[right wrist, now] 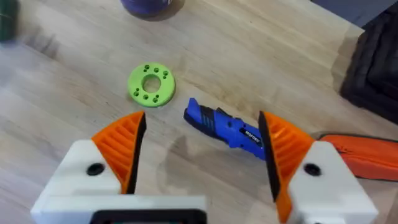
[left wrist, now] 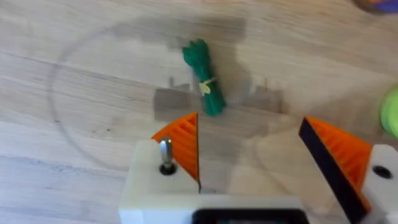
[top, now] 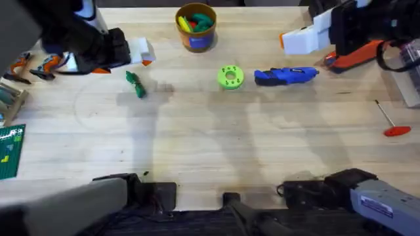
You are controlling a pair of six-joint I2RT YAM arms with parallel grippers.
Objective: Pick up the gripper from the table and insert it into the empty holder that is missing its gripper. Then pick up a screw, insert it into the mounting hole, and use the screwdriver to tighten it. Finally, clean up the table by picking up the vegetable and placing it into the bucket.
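The dark green vegetable (top: 136,84) (left wrist: 204,78) lies on the table (top: 197,144), just ahead of my open left gripper (top: 142,54) (left wrist: 249,124), which hovers over it with nothing between its orange pads. A metal screw (left wrist: 166,155) stands in the white mount of one left finger. The blue screwdriver (top: 285,75) (right wrist: 224,127) lies right of centre, under my open, empty right gripper (top: 293,40) (right wrist: 202,118). The bucket (top: 196,27) stands at the back centre with toy pieces inside. A loose gripper piece and an empty holder are out of view.
A lime-green disc (top: 230,77) (right wrist: 151,84) lies just left of the screwdriver. An orange-and-black hand tool (top: 354,56) and a red-handled driver (top: 392,123) are at the right. Pliers (top: 26,65) and a green board (top: 10,151) sit at the left edge.
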